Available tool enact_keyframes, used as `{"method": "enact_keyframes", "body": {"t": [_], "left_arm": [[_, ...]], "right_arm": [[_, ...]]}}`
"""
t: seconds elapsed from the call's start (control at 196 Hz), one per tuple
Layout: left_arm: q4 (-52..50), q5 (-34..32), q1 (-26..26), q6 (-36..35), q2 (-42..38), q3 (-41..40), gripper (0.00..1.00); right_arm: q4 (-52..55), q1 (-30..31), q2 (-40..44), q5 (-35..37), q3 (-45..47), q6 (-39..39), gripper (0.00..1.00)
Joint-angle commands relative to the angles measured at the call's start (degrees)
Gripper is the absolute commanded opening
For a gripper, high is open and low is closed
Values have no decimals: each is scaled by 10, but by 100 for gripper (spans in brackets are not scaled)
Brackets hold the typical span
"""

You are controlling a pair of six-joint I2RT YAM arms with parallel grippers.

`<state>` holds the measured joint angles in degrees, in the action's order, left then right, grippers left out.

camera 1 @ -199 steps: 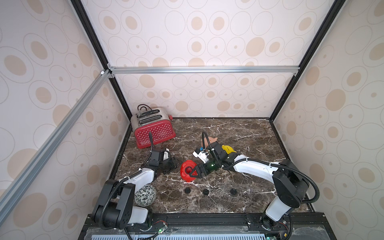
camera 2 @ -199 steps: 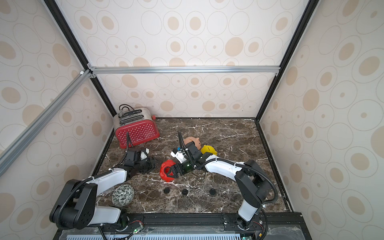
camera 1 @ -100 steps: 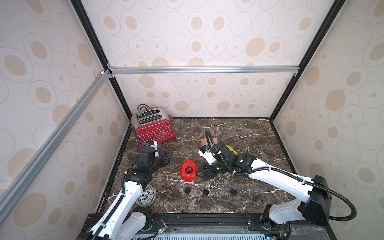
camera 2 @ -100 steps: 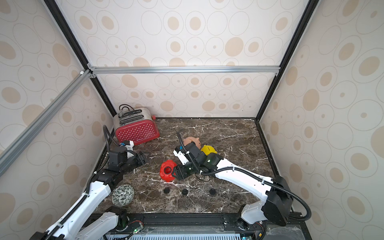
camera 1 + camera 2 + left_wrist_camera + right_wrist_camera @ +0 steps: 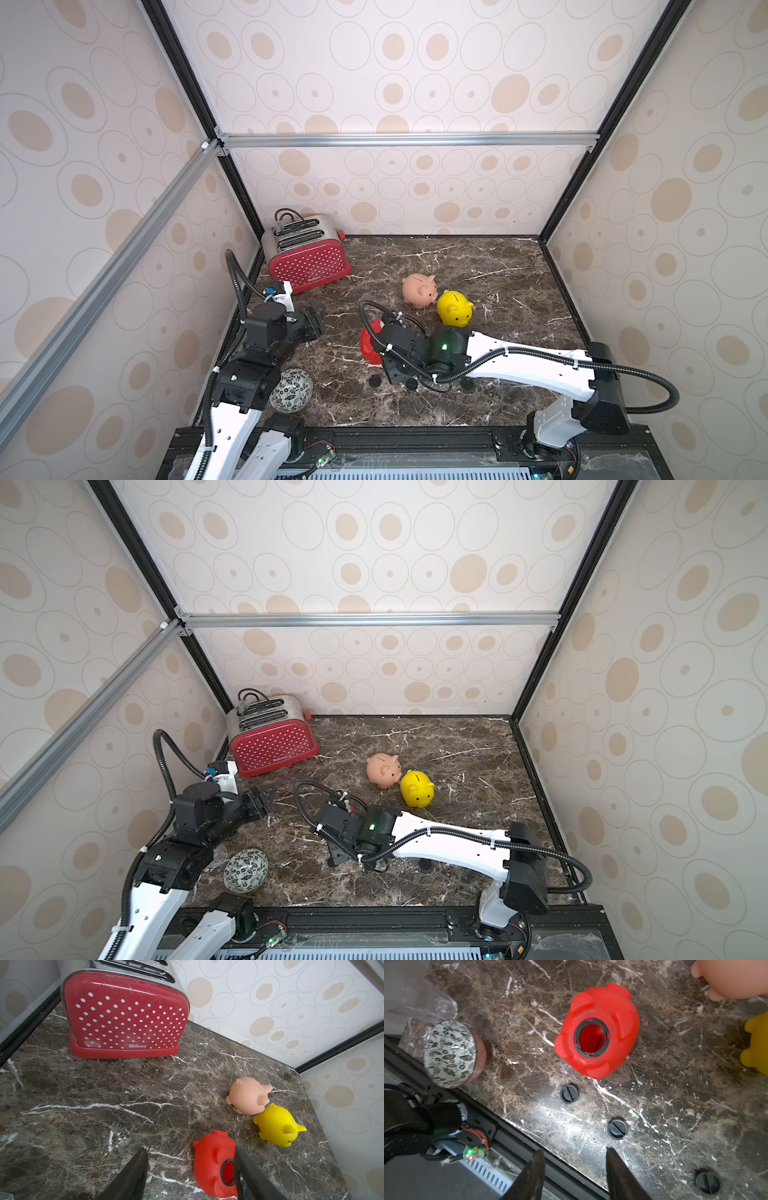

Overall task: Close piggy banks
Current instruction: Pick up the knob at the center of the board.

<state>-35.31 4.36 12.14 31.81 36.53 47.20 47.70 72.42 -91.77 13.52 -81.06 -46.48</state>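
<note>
We are seeing the red plastic piggy bank (image 5: pixel 598 1032) tipped on the dark marble counter (image 5: pixel 675 1105), left gripper (image 5: pixel 189 1148) and right gripper (image 5: pixel 574 1150) jaws apart, empty; seemingly light and slick, best pinched across its flanks.

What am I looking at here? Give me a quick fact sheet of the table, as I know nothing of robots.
red piggy bank: tipped over, round belly hole uncovered
peach piggy bank: upright, belly hidden
yellow piggy bank: upright beside the peach one, belly hidden
black plugs: three, loose on the table near its front edge
left gripper: open, empty
right gripper: open, empty, near the plugs
bystanders: toaster, patterned bowl
</note>
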Motion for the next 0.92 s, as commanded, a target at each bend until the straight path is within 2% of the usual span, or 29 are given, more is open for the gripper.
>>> {"method": "enact_keyframes", "body": {"t": [0.0, 0.194, 0.377, 0.449, 0.612, 0.729, 0.912], "left_arm": [[-54, -20, -2, -25, -17, 8, 66], [-63, -4, -3, -36, -31, 3, 66], [-94, -13, -3, -66, -46, 23, 66], [-107, -24, -3, -76, -58, 30, 66], [-108, -36, -3, -78, -78, 27, 66], [-111, -44, -2, -75, -87, 25, 66], [-112, -56, -3, -74, -95, 23, 66]], "right_arm": [[43, 4, -23, 40, -19, -83, 46], [31, 9, -95, -10, -57, -99, 41], [73, 21, -201, -69, -157, 37, 30], [96, 37, -222, -48, -172, 67, 29], [98, 45, -253, -78, -164, 126, 32], [99, 45, -261, -53, -162, 158, 32], [77, 39, -275, -31, -141, 211, 28]]}}
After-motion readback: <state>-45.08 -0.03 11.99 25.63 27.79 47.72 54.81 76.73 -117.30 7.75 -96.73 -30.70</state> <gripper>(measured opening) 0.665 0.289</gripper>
